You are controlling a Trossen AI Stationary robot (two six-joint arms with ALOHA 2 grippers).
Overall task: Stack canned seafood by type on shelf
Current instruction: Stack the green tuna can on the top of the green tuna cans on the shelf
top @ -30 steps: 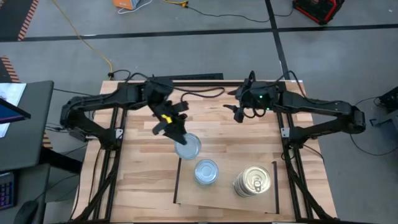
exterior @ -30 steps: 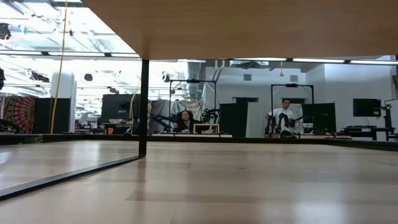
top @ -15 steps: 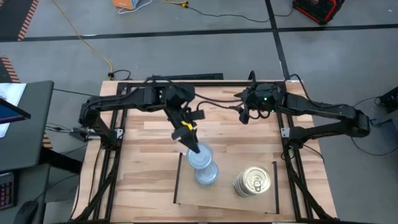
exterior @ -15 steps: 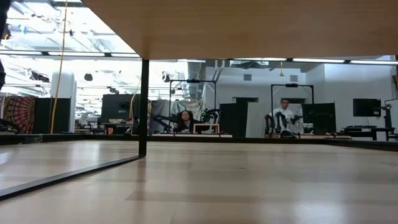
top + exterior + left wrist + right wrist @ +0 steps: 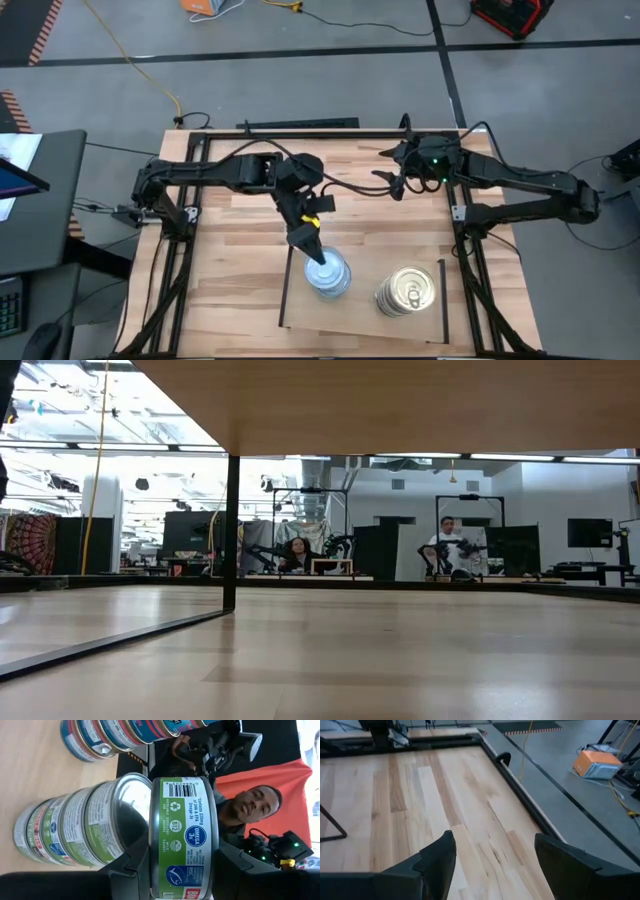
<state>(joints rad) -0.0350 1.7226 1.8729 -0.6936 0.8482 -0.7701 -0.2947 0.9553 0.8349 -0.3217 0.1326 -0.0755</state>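
Left gripper [image 5: 318,252] clamps one green-label tin [image 5: 183,837] over the left stack of five silver-lidded tins [image 5: 329,277] on the shelf [image 5: 362,312] | one gold-lidded stack [image 5: 406,291] stands to its right | right gripper [image 5: 396,184] hovers far right, fingers spread, holding nothing

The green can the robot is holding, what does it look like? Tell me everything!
The flat round metal tin with a green and white label is gripped in the left end effector. Its label carries a barcode, a blue omega-3 badge and recycling marks. It hangs just above the stack of silvery-lidded green tins on the pale wooden shelf board.
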